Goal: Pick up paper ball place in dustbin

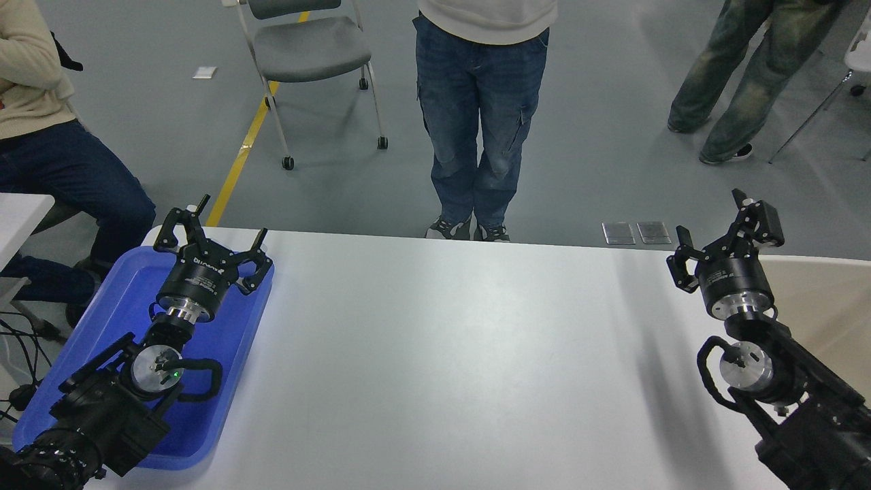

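The paper ball is not in view. The beige dustbin [827,299] stands at the table's right edge, mostly covered by my right arm; only part of its tan inside and pale rim shows. My right gripper [722,228] is open and empty, raised above the table's far right corner, just left of the dustbin. My left gripper [212,228] is open and empty, parked over the far end of the blue tray [224,354] at the lower left.
A person in jeans [480,129] stands at the table's far edge, middle. A seated person [47,136] is at the far left, another stands at the top right. A grey wheeled chair [306,47] stands behind. The white table [463,354] spreads between the arms.
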